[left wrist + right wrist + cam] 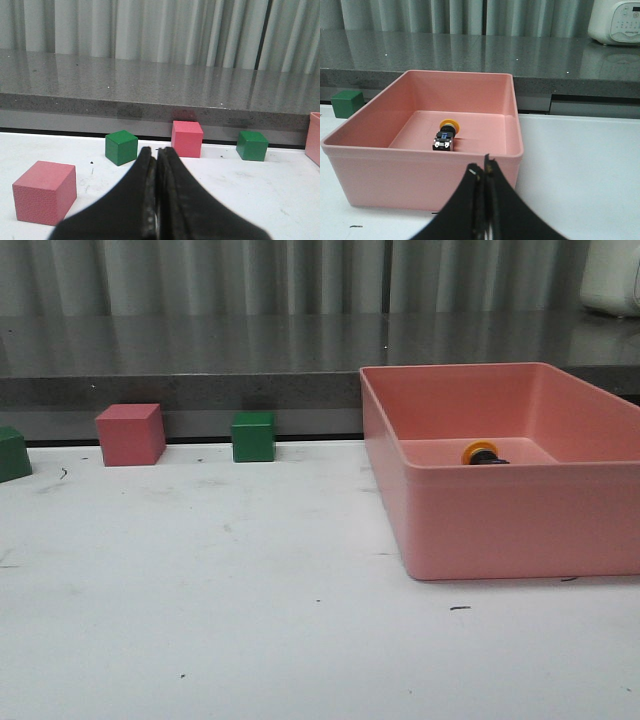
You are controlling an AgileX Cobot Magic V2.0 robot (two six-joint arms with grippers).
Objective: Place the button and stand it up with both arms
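The button (446, 134) lies on its side on the floor of the pink bin (500, 530), its yellow-orange cap (480, 452) turned toward the bin's far wall and its black body with the blue and metal terminals pointing back toward the near wall. In the front view the bin sits at about three o'clock on the white table (200, 610), and only the cap and a sliver of the dark body show above the near wall, so how the base rests cannot quite be made out from there; the right wrist view shows it more plainly, the button near the middle of the bin floor and touching none of the walls. The right gripper (484, 172) hangs outside the bin, just before its near wall, with its two black fingers pressed together and nothing between them. The left gripper (156, 156) is likewise closed tight, empty, over bare table well apart from the bin. Along the back edge of the table, around ten to eleven o'clock in the front view, stand a pink cube (130, 434) and a green cube (253, 437), with another green cube (12, 453) cut off at nine o'clock. The left wrist view also shows a nearer pink cube (44, 192) beside the gripper. A grey counter (200, 350) runs behind the table.
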